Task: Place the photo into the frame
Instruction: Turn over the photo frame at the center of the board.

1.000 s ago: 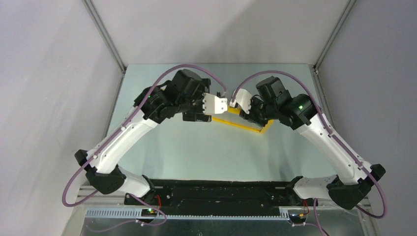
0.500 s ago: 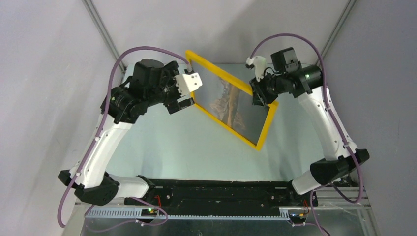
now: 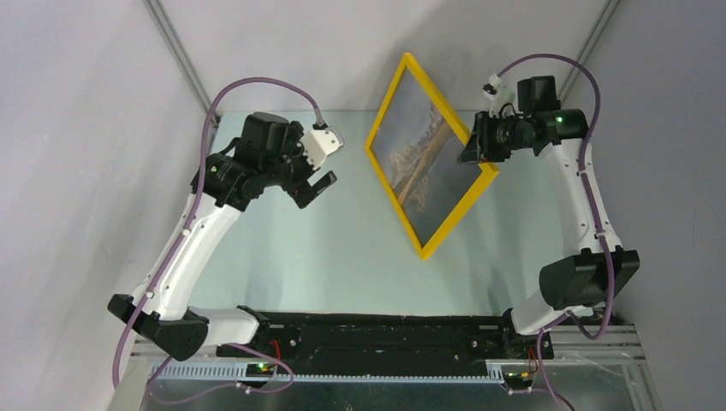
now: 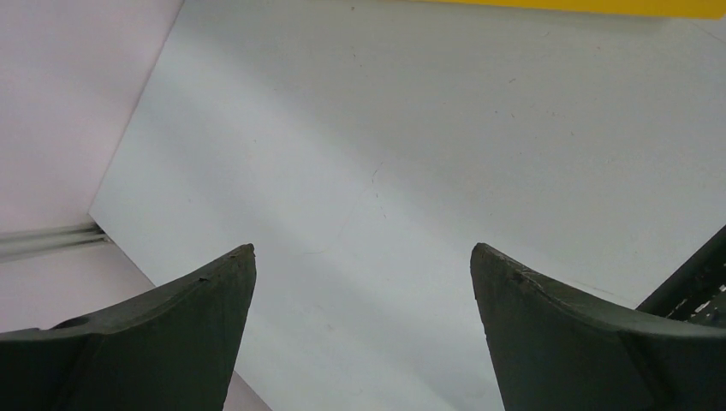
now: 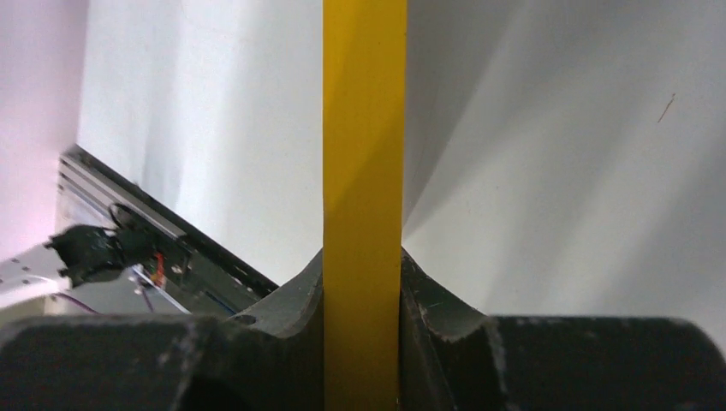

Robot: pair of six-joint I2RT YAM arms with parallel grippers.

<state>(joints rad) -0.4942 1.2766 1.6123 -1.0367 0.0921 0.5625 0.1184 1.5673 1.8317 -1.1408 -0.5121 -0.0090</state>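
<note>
So here's where I'm at: my right claw (image 3: pixel 473 147) is clamped down hard on the frame (image 3: pixel 394 201), pinching the yellow strip close to the corner that points toward the right side of the overhead view. The right wrist view shows it plainly. The frame runs straight up the middle of the picture and my two dark fingers (image 5: pixel 289 305) are squeezed against it on either side, no gap at all. The frame is tipped up on a corner like a diamond, in the upper middle of the overhead view, a bit right of centre. Its top corner shows in front of the grey back wall (image 3: pixel 342 51) and its lowest corner points down at the table (image 3: pixel 325 257). Honestly I can't tell if that low corner is touching the table or hanging just above it. The photo (image 3: pixel 424 158) is inside the frame, with the mountain and lake side facing the overhead camera. My left claw (image 3: pixel 325 167) is over in the upper left of the overhead view, well apart from the frame, spread wide and holding nothing. Its wrist view just shows a dark finger in each bottom corner, bare table between them, and a sliver of yellow frame along the top edge.
</note>
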